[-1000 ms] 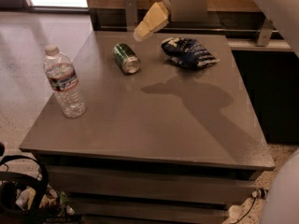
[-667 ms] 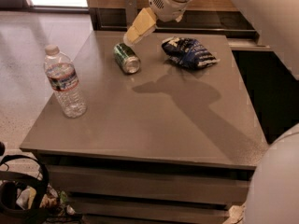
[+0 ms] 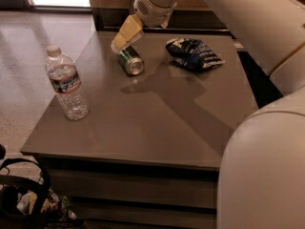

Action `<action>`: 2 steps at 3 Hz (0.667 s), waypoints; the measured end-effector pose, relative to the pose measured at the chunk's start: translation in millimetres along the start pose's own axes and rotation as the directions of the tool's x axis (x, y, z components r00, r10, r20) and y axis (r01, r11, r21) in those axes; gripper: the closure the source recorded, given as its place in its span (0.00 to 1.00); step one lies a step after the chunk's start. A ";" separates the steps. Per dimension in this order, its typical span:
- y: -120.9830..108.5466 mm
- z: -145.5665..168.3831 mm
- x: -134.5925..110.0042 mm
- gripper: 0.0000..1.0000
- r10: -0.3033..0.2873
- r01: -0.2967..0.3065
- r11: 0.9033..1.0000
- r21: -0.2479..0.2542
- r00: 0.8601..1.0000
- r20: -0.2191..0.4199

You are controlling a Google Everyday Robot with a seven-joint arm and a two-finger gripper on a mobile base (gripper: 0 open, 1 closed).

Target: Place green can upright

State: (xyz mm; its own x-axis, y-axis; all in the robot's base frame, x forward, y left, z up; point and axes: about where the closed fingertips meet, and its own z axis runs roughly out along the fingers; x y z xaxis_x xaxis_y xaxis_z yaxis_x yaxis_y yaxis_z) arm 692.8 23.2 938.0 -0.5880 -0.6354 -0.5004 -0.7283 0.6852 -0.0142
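Note:
The green can [image 3: 130, 61] lies on its side on the grey table [image 3: 157, 123], toward the far left, with its silver end facing the camera. My gripper [image 3: 123, 36] hangs from the white arm just above the can's far end. Its pale yellow fingers point down and to the left, close over the can. Nothing shows in its grasp.
A clear water bottle [image 3: 66, 84] with a white cap stands upright near the table's left edge. A dark blue and white snack bag [image 3: 193, 54] lies at the far right. The white arm fills the right side of the view. A dark bag [image 3: 21, 204] sits on the floor at the lower left.
The gripper has moved left and down, from above the space between the can and the snack bag to just over the can's far end. The can, bottle and bag have not moved.

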 end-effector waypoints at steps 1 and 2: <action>10.8 25.3 -13.0 0.00 -0.018 0.016 0.999 -0.034 0.999 -0.037; 18.3 48.8 -19.9 0.00 -0.010 0.006 0.998 -0.061 0.998 -0.062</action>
State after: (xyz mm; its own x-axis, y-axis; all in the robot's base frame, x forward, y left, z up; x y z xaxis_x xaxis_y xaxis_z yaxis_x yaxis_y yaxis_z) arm 708.4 65.7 905.4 -0.6015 -0.6633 -0.4453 -0.7521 0.6580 0.0357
